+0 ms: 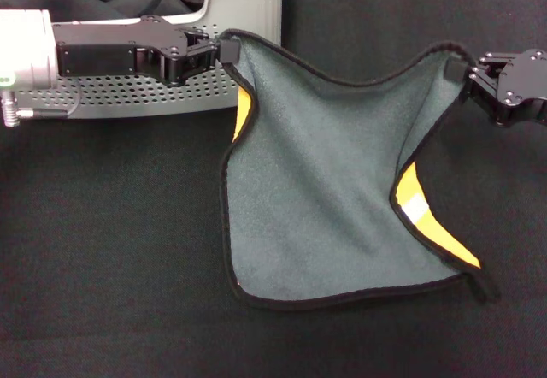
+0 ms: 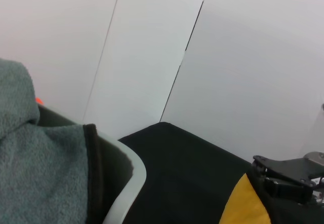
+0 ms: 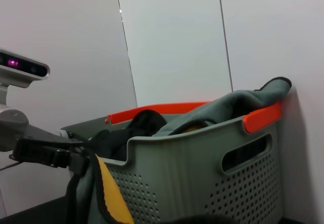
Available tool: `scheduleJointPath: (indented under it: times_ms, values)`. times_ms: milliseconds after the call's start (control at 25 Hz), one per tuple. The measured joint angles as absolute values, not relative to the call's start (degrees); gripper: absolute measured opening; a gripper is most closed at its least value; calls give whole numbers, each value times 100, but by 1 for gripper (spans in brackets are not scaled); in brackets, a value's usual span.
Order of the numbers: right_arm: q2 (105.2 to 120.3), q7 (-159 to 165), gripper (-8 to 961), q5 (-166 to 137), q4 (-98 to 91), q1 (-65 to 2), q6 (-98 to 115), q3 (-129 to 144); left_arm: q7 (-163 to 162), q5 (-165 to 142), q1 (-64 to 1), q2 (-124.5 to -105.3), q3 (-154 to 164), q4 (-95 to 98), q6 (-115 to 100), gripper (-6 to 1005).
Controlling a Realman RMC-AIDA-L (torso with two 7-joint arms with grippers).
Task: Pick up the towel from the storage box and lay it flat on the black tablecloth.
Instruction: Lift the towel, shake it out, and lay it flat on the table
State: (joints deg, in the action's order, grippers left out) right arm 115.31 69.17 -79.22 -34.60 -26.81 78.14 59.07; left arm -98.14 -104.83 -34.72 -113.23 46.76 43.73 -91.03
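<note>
Head view: beside the storage box (image 1: 248, 27), the left gripper (image 1: 224, 50) and right gripper (image 1: 461, 72) each pinch a top corner of the towel (image 1: 329, 198), spreading it grey-green face up over the black tablecloth (image 1: 102, 250), probably for laying flat. The right wrist view shows more cloths inside the box.

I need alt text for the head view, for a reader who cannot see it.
Two grippers, left and right, hold the far corners of a grey-green towel, its near edge lying on the black tablecloth. Orange-yellow underside shows at folded edges. A grey storage box stands behind the left arm.
</note>
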Motion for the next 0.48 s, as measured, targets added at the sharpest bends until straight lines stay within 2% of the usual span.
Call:
scheduleJointPath:
  times_ms: [480]
  values:
    - [11522,6929,36,-7922,-3342,-2716,7825,5904,-9794,-10463,-3471,-11345,4680,4377,-9149,26]
